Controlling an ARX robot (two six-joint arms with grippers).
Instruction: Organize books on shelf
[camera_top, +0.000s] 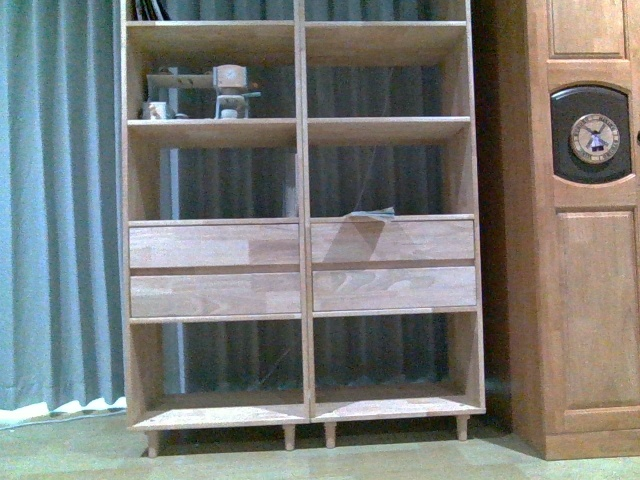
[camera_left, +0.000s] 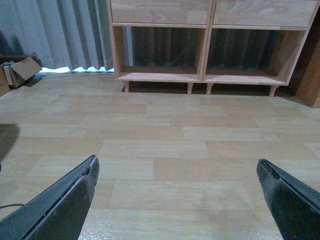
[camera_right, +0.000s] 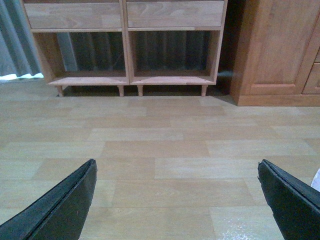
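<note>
The light-wood shelf (camera_top: 302, 130) fills the front view, with a central divider, four drawer fronts and short legs. A thin pale book (camera_top: 372, 212) lies flat on the board just above the right drawers. Dark, thin upright items (camera_top: 150, 8) lean in the top left compartment; I cannot tell what they are. The thicker teal book is not in view. Neither gripper shows in the front view. My left gripper (camera_left: 176, 161) is open and empty above bare floor, facing the shelf's lower compartments (camera_left: 202, 55). My right gripper (camera_right: 177, 162) is open and empty too, facing the shelf's base (camera_right: 125, 50).
A wooden grinder-like ornament (camera_top: 230, 90) and a small cup (camera_top: 157, 110) stand on the left middle shelf. A darker cabinet with a round clock (camera_top: 592, 138) stands right of the shelf. Grey curtain (camera_top: 55, 200) hangs behind. A cardboard box (camera_left: 20, 72) lies by the curtain.
</note>
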